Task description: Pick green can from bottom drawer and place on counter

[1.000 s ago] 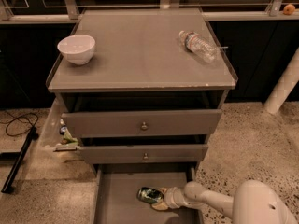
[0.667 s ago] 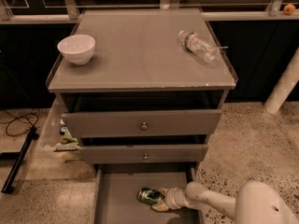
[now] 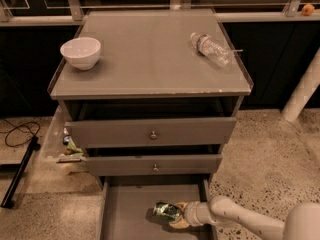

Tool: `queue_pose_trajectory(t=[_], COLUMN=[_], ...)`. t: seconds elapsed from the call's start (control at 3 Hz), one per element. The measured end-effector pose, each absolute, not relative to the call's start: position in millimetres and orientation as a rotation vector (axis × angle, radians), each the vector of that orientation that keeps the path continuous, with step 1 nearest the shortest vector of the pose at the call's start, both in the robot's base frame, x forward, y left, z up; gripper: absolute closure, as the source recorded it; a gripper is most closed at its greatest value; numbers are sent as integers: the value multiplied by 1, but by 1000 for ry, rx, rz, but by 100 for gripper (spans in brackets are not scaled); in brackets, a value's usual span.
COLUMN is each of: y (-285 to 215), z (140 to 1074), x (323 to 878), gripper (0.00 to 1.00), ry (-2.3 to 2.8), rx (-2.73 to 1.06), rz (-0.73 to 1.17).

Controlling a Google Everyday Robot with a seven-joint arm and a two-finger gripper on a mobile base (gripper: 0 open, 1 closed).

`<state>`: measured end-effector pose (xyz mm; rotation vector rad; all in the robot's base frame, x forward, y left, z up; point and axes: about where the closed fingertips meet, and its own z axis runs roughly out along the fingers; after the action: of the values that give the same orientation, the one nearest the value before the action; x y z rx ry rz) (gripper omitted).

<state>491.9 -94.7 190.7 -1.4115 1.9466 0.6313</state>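
The green can (image 3: 166, 211) is held a little above the floor of the bottom drawer (image 3: 125, 211), which is pulled out under the two knobbed drawers. My gripper (image 3: 177, 215) reaches in from the right, low in the drawer, and is at the can's right end, holding it. The white arm (image 3: 240, 219) runs off to the lower right. The counter (image 3: 150, 59) is the grey cabinet top above.
A white bowl (image 3: 80, 52) stands on the counter's left side. A clear plastic water bottle (image 3: 212, 48) lies at its right rear. Two upper drawers (image 3: 152, 133) stand slightly open above the can. A clear bin (image 3: 60, 144) with clutter sits left of the cabinet.
The gripper and the can have risen a little in the bottom drawer. Nothing else has moved.
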Motion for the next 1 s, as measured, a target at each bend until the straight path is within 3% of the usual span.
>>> queue_pose_trajectory(t=[1.0], y=[-146], z=[360], x=[442], gripper=[100], ry=[1879], rx=[-1526], rz=[398])
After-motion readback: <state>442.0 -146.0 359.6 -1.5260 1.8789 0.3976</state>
